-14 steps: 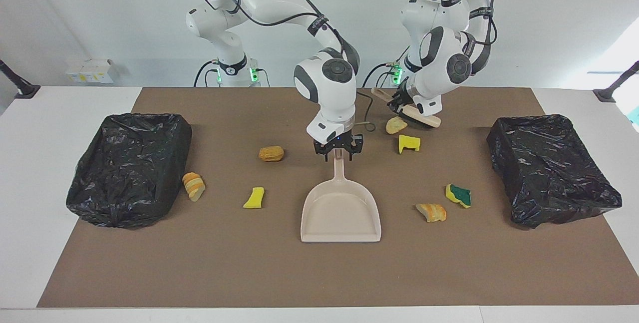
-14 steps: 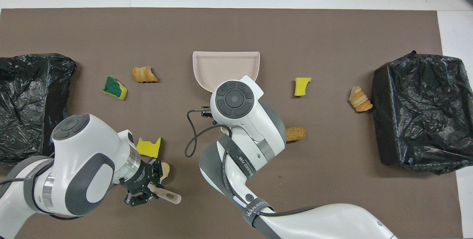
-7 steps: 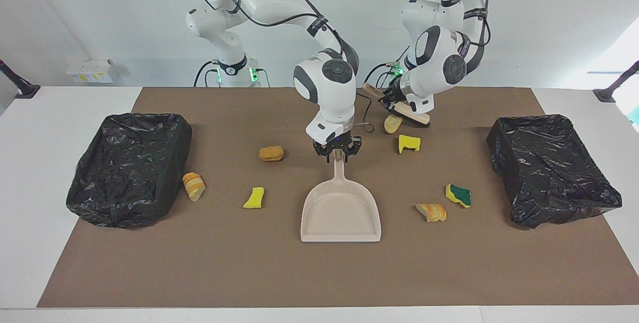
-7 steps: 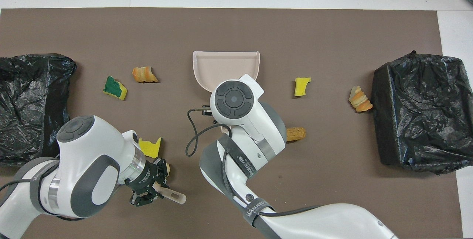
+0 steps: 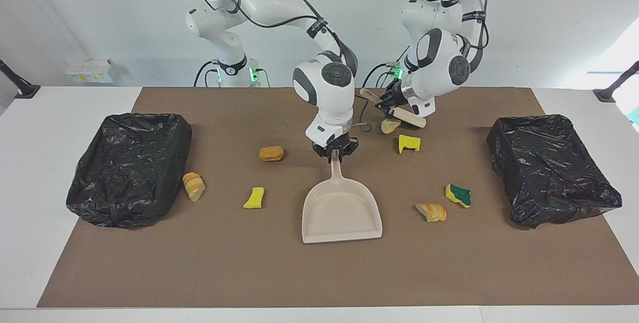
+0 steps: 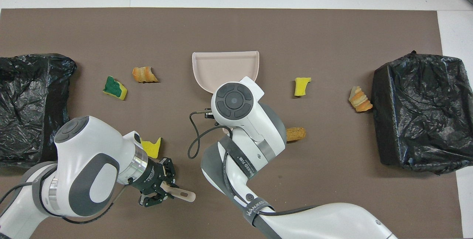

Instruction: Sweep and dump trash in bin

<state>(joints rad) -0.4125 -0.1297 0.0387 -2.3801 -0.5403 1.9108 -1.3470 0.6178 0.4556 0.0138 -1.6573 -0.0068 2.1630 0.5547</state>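
right gripper: closed on the end of the dustpan handle, at the middle of the mat; pan flat, mouth facing away from the robots
left gripper: clamped shut on a beige brush handle, held low and tilted over a tan lump close to the robots
trash: seven scraps, all loose on the mat, none in the pan; yellow wedge just beside the tan lump; sponge piece and orange crust beside the pan toward the left arm's end; brown lump, second yellow wedge and sliced bread piece toward the right arm's end
bins: two, lined with black bags, one at each end; bread piece nearly touching the one at the right arm's end
step: likely just starting to sweep; nothing gathered yet
risk, grip: hold only at the handle tip; pan likely to swing or sag once lifted or loaded
risk, sweep: light foam scraps apt to bounce or skid past the pan lip under a fast stroke; scraps well apart, so many strokes needed
risk, arms: both wrists near each other at the middle; possible clash during a sweep toward the pan
risk, cable: loose black cable hanging by the right wrist; could snag
risk, dump: soft bag rims may catch the pan edge and spill
surface: brown mat on a white table; flat, matte
room: plain pale wall; small white box at a table corner; black clamp feet at both ends
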